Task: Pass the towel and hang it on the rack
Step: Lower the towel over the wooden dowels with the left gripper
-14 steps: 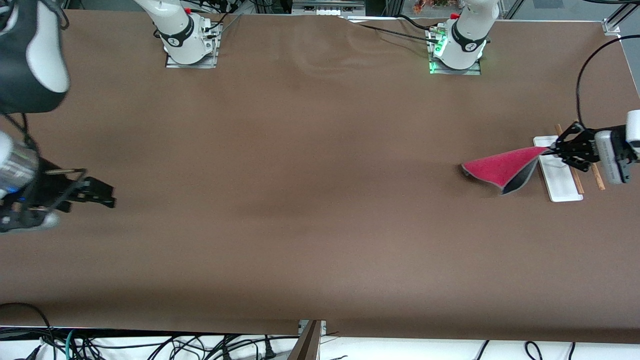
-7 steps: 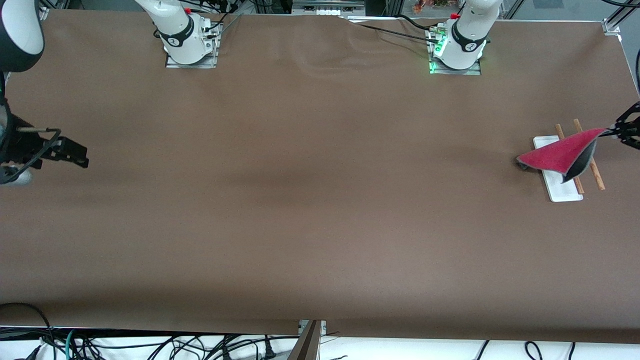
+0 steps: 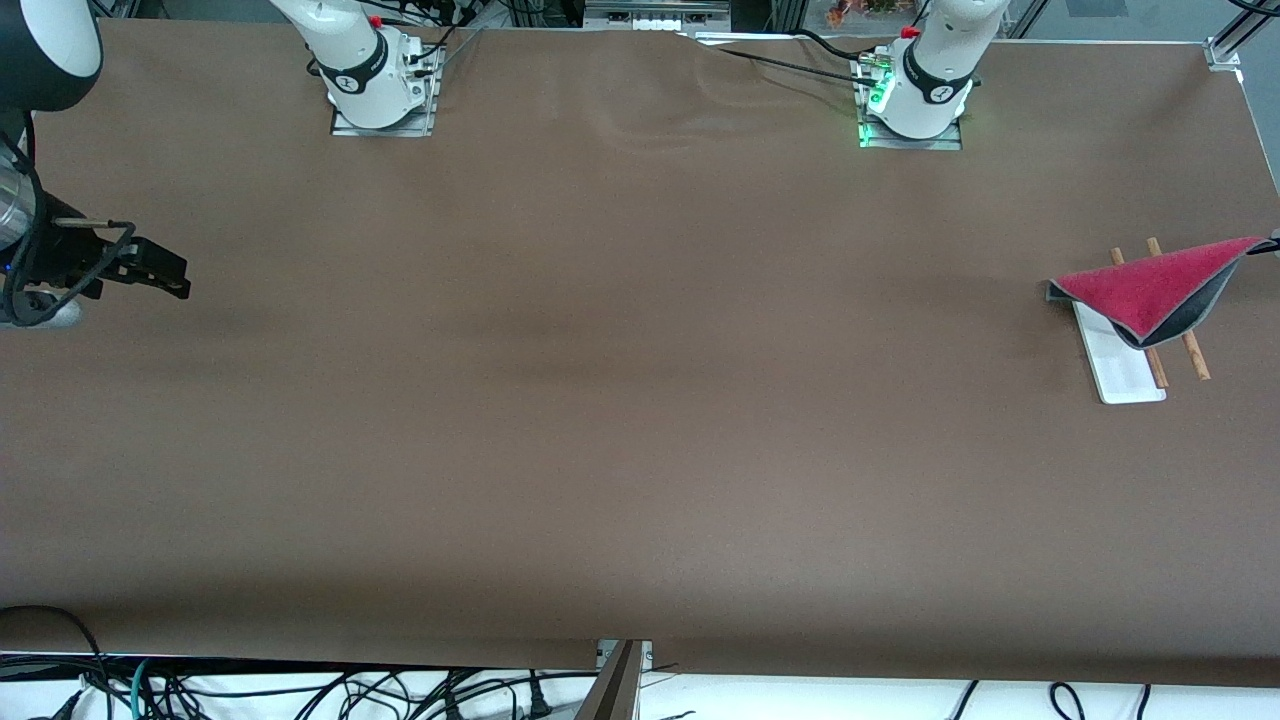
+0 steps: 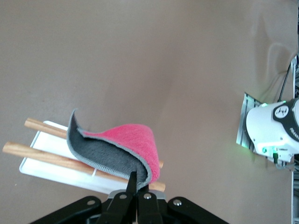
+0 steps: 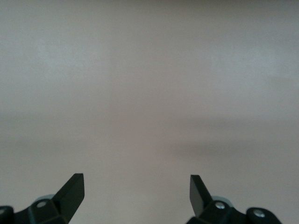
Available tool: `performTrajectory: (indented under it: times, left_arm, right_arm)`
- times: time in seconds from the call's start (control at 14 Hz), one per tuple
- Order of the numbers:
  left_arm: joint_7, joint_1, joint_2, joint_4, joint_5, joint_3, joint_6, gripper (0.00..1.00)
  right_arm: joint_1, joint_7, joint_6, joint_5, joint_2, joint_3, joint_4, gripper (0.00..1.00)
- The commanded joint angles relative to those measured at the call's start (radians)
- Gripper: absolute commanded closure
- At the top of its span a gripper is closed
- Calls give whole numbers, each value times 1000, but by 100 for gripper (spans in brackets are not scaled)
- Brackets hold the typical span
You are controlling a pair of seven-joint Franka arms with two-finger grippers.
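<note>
The left end effector (image 4: 135, 189) is clamped on one corner of the towel (image 3: 1150, 290) and holds that corner up at the very edge of the front view, over the left arm's end of the table (image 3: 640, 400). Only its fingertips show there; the left wrist view shows its two fingers pressed together with the cloth pinched between them.

From that raised corner the towel slopes down above the rack (image 3: 1125, 375). Its pink-red side faces up and its dark grey underside shows along the lower fold. It hangs in the air above both wooden rods (image 3: 1195, 355), hiding their middle parts, so that the rod ends stick out from under it. The towel's low corner reaches down beside the white base, on the side toward the right arm's end; whether it touches the table cannot be told.

In the left wrist view the towel (image 4: 117, 149) curls in a loop over the two rods (image 4: 42, 156), with the white base (image 4: 42, 165) beneath them.

The right end effector (image 3: 160, 272) waits over the right arm's end of the table, well apart from the rack. Its arm comes in from the edge of the front view with the fingers pointing down at the table. The right wrist view shows its fingers (image 5: 72, 189) spread wide with nothing between them, over bare brown table.
</note>
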Motion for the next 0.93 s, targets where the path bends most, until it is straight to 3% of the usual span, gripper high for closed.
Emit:
performTrajectory:
  times: [0.0,0.43,0.86]
  left_arm:
    - [93,32,72,88,28,-14,-30,100]
    - [219,110,140,148,53,-10,-23,100]
    - [317,164,192,150,54,-2,22,100]
  right_arm:
    - [-6,-4,33,15,-60,-1,-81,0]
    - [-2,48,27,58,-100,15,-98,0]
    - [-2,34,25,55,-32,-8,-27,0]
